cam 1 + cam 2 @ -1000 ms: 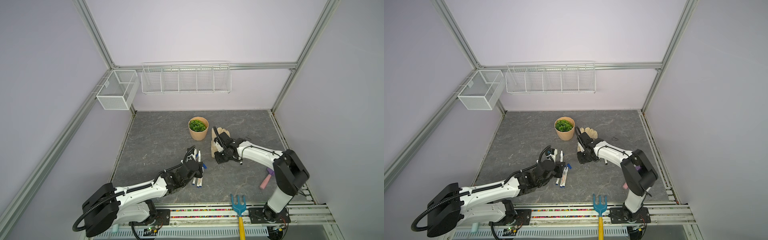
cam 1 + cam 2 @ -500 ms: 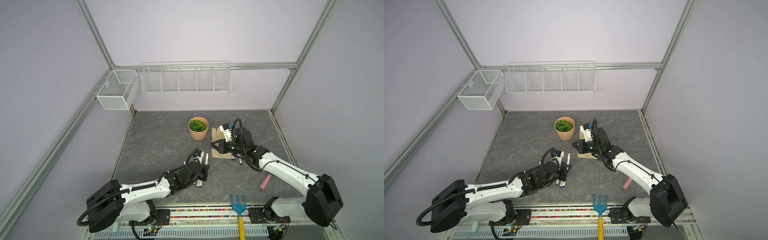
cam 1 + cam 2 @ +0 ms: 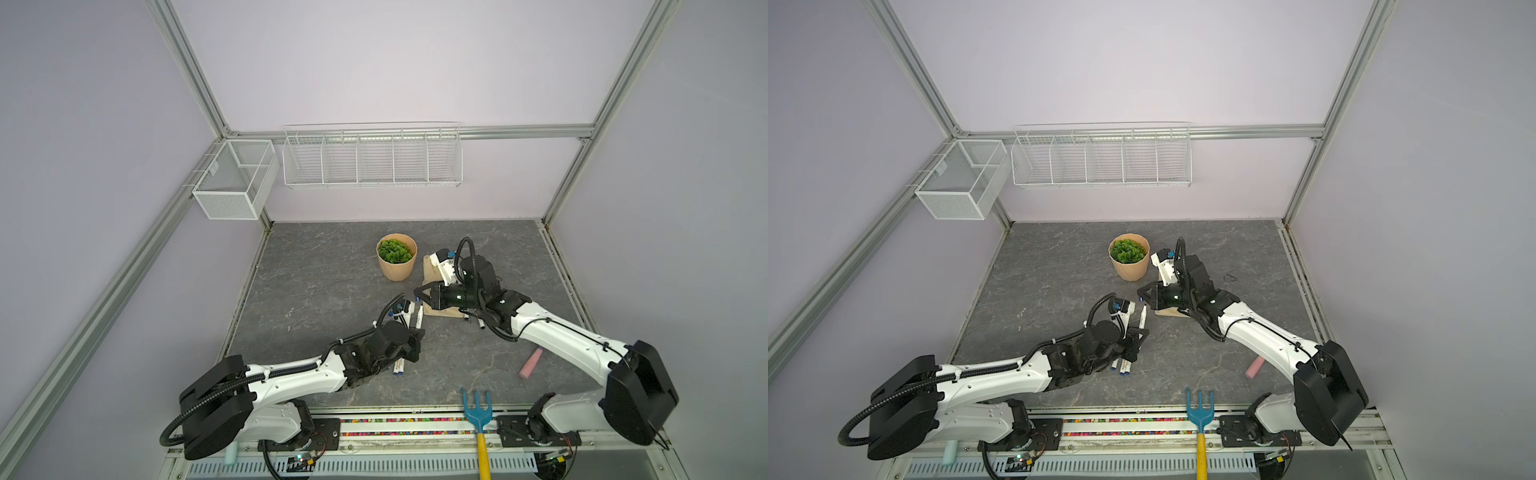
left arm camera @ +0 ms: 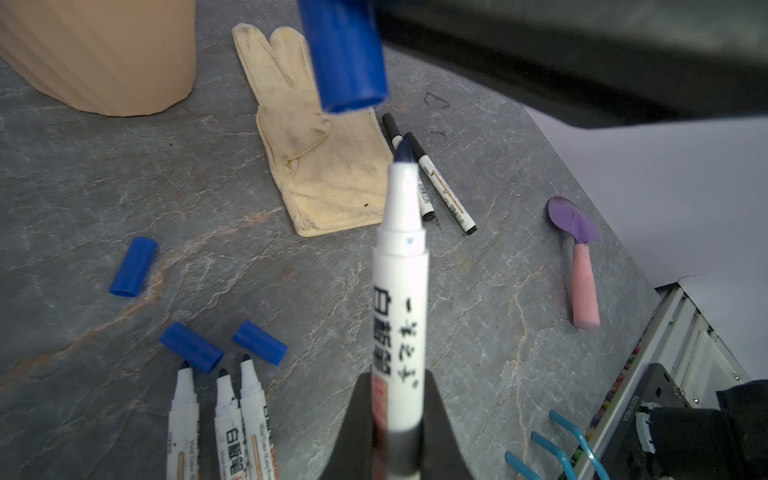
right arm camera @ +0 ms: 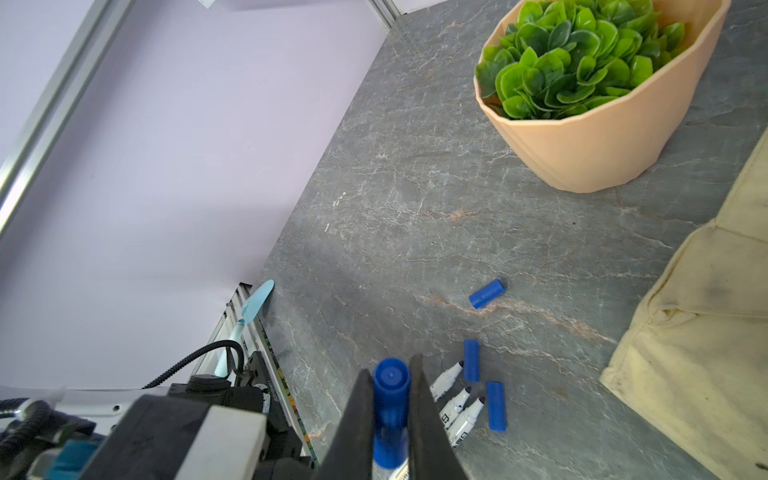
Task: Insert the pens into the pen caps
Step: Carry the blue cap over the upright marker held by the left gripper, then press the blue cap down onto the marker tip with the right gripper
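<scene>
The grey marbled surface point(image 3: 324, 282) carries everything, with a peach faceted pot of green leaves point(image 5: 602, 145) toward the back and a cream fabric glove point(image 4: 328, 166) lying flat near it. Over the middle, the left hand point(image 4: 399, 386) is clamped on the rear of a white-barrelled marker pen with dark printed lettering point(image 4: 401, 291). The pen's bare dark tip points toward the right hand point(image 5: 390, 370), which pinches a short blue plastic cap point(image 4: 345, 54) across its sides. In the left wrist view the cap's open mouth hangs close to the tip but off to one side and apart from it, so the two do not look lined up yet. On the surface below, three more uncapped white pens point(image 4: 220, 415) lie side by side. One loose blue cap point(image 4: 192, 347) and a second blue cap point(image 4: 259, 342) sit near their tips, and a third blue cap point(image 4: 134, 267) lies further off. Two slimmer black-capped pens point(image 4: 440, 183) rest just beside the glove's edge. The likely trouble is a push made off-axis. The tip would catch the cap's rim, smear ink and lever the pen round in its grip, since it is held far from the tip. The smooth round cap could likewise twist or pop out from between the flat fingers and roll among the loose ones.
</scene>
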`<state>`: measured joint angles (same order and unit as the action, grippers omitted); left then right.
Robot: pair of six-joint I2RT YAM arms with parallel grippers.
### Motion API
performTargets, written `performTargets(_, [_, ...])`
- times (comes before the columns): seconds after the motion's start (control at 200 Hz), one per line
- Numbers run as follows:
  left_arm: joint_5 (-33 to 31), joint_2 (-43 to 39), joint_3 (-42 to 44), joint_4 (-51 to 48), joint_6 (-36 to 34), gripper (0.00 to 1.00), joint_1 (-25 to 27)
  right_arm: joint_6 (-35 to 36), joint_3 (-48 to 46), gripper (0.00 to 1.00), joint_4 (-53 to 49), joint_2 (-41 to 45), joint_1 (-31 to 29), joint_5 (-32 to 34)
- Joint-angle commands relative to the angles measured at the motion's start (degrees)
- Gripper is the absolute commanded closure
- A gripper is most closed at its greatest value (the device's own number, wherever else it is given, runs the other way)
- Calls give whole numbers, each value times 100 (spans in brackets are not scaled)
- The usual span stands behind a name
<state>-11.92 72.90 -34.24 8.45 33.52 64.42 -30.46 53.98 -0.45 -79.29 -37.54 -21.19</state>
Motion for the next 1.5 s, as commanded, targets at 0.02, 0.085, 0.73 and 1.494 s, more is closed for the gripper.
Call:
performTargets(0.02, [-54, -39, -95, 25, -95, 100, 26, 312, 118, 93, -313, 103, -38, 248])
performTargets(0.085, [-71, -40, -83, 25, -86, 100, 22, 411, 130, 93, -382, 201, -36, 319])
performTargets(0.73, [-73, -25, -72, 52, -74, 100, 24, 646, 184, 93, -675, 242, -41, 91])
performTargets(1.494, [-253, -275, 149, 230, -17, 100, 24, 772, -13, 93, -1001, 449, -153, 62])
